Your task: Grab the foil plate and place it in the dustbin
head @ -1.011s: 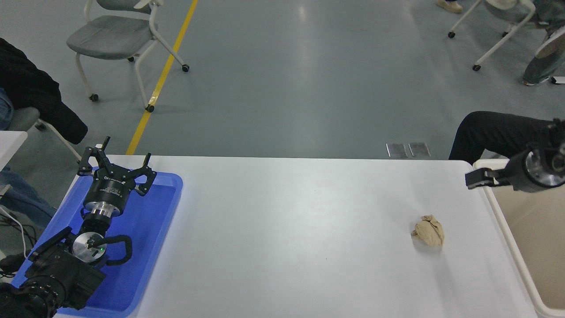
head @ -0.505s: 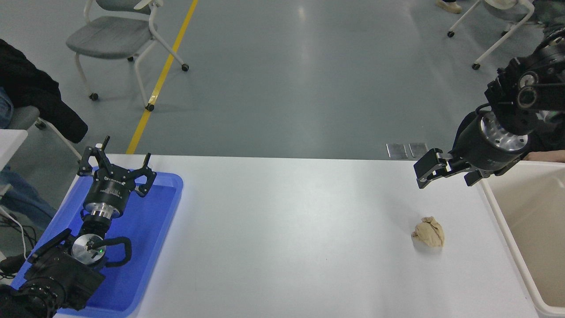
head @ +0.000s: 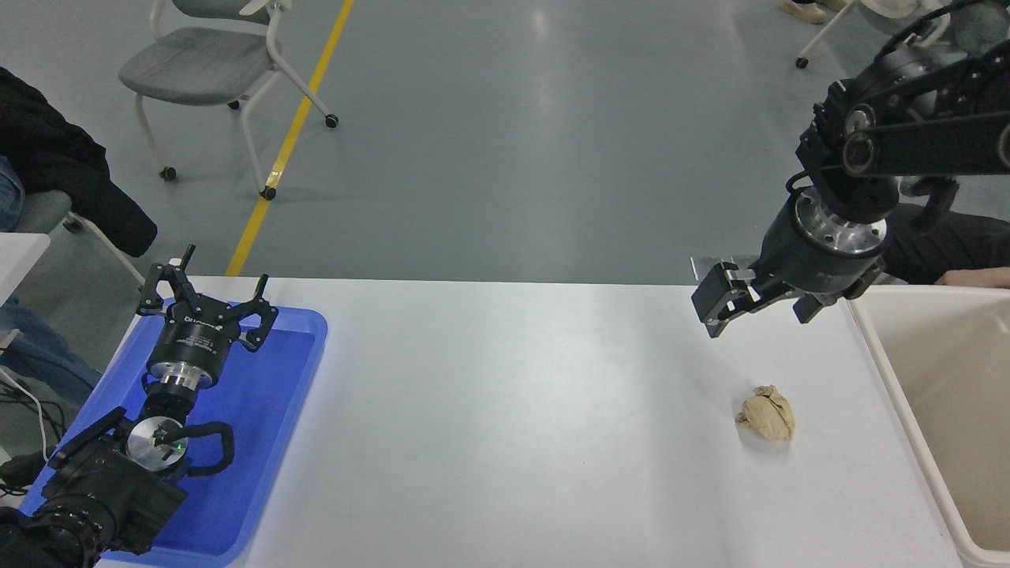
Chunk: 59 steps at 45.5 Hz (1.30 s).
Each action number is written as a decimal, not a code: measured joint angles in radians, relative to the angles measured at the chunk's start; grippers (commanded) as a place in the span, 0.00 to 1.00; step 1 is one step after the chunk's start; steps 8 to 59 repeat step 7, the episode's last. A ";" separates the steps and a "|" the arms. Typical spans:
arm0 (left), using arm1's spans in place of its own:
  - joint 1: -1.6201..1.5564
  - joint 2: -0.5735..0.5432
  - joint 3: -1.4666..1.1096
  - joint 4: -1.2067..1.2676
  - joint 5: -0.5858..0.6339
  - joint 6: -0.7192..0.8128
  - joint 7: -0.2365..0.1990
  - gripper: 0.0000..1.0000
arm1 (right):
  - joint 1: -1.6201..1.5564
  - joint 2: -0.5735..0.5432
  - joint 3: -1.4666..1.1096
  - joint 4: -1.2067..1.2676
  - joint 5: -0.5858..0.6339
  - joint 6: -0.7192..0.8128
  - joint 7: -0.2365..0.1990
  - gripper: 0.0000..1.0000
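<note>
Nearest me, at the lower left of the frame, my left gripper (head: pixel 207 304) is parked over the blue tray (head: pixel 260 442), its jaws spread wide and holding nothing. Across the white table (head: pixel 505 410), toward the lower right, sits a small crumpled tan paper ball (head: pixel 765 412), apart from everything else. At the right edge is the dustbin (head: pixel 892 379), cream with smooth walls; the part of its inside that I can see looks bare. Farther up, at the right, my right gripper (head: pixel 753 304) hangs above the table's far edge, just left of the bin's rim, jaws parted and empty. Behind it a person's dark sleeve and hand (head: pixel 974 277) rest near the bin. I cannot find the foil plate anywhere in this view; it may lie in the hidden part of the bin. I'd expect such a plate to be very light, thin and easily crushed, with slick metal, so I would pinch its flared rim gently.
</note>
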 measured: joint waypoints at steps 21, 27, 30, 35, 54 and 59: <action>0.000 0.000 0.000 -0.001 0.000 0.000 0.000 1.00 | 0.036 -0.041 -0.022 0.033 0.004 0.017 0.000 1.00; 0.000 0.000 0.000 -0.001 0.000 0.000 0.000 1.00 | 0.036 -0.041 -0.022 0.033 0.004 0.017 0.000 1.00; 0.000 0.000 0.000 -0.001 0.000 0.000 0.000 1.00 | 0.036 -0.041 -0.022 0.033 0.004 0.017 0.000 1.00; 0.000 0.000 0.000 -0.001 0.000 0.000 0.000 1.00 | 0.036 -0.041 -0.022 0.033 0.004 0.017 0.000 1.00; 0.000 0.000 0.000 -0.001 0.000 0.000 0.000 1.00 | 0.036 -0.041 -0.022 0.033 0.004 0.017 0.000 1.00; 0.000 0.000 0.000 -0.001 0.000 0.000 0.000 1.00 | 0.036 -0.041 -0.022 0.033 0.004 0.017 0.000 1.00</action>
